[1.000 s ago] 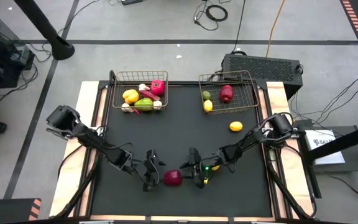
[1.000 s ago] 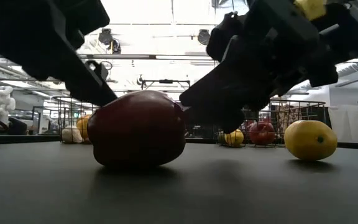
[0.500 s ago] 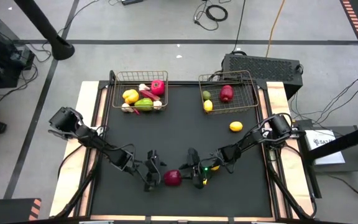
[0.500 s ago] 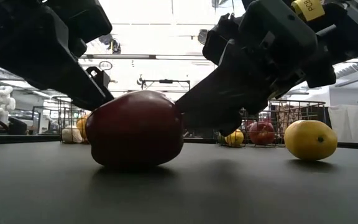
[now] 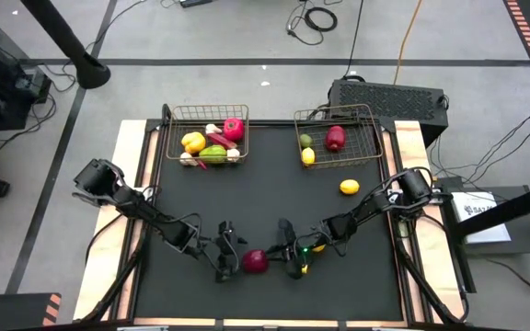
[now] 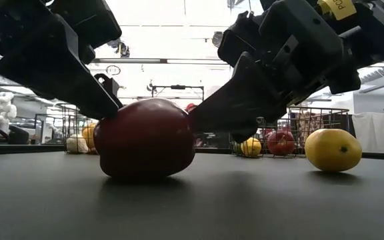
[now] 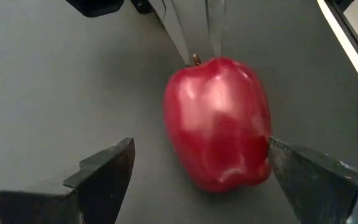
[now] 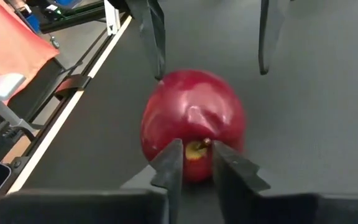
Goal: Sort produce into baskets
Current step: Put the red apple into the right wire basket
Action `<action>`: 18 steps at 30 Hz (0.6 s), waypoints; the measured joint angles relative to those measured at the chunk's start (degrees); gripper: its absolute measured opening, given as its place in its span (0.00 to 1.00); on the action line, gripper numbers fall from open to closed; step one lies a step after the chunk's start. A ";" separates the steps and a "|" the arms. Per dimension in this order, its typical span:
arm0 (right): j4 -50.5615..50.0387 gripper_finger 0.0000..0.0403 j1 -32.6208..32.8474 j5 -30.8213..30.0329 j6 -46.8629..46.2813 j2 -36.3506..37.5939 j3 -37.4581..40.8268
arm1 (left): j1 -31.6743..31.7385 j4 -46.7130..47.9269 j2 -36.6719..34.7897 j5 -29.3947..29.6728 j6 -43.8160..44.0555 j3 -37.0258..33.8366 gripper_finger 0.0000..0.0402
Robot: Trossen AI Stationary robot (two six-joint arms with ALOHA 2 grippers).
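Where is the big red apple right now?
The red apple lies on the mat's front middle in the high view, between the left gripper and right gripper.

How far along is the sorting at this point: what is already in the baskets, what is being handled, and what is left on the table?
Done: the left basket holds several pieces and the right basket three. In hand: the red apple sits on the mat near the front, the right gripper nearly shut around its stem and the left gripper open around its body. Left: that apple and the lemon lying below the right basket.
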State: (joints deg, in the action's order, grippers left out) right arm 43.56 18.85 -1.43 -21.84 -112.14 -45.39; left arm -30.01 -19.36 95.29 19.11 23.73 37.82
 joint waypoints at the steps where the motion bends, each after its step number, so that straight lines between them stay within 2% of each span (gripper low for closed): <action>1: -0.01 0.18 0.00 0.00 0.07 0.00 0.00 | 0.11 -0.26 0.39 -0.02 -0.01 0.02 0.92; 10: 1.20 0.02 -0.04 -0.24 2.27 0.00 0.02 | 0.25 -0.67 1.61 -0.18 -0.62 0.13 0.92; 18: 2.37 0.00 -0.07 0.00 3.06 0.00 0.02 | 0.36 -0.87 1.72 -0.85 -2.57 0.11 0.92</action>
State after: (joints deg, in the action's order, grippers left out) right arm 45.93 18.78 -1.43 -18.78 -112.14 -45.36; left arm -29.65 -20.24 97.01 18.26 21.16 37.93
